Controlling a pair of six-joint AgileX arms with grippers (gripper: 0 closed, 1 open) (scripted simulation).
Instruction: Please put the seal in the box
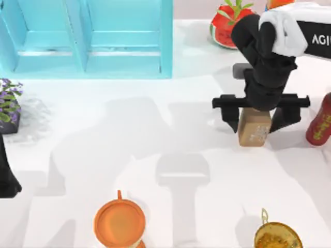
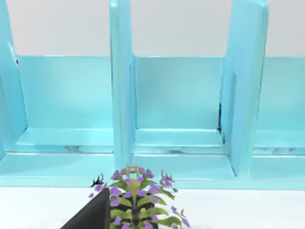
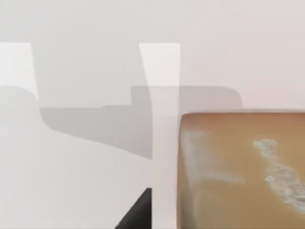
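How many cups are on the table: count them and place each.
2. An orange cup sits at the top view's bottom edge, left of centre; a golden cup at that edge, far right. More may lie beyond the frame.

Right claw (image 1: pixel 261 123) spread wide, pointing down

one seal (image 1: pixel 254 127), one box (image 1: pixel 88 39)

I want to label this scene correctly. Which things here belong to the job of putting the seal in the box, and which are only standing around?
Belong to the job:
seal, between the open fingers of the right gripper
blue box, at the table's back left

Only standing around:
red bottle
watermelon
orange cup
golden cup
purple flower pot
left gripper, parked at the left edge
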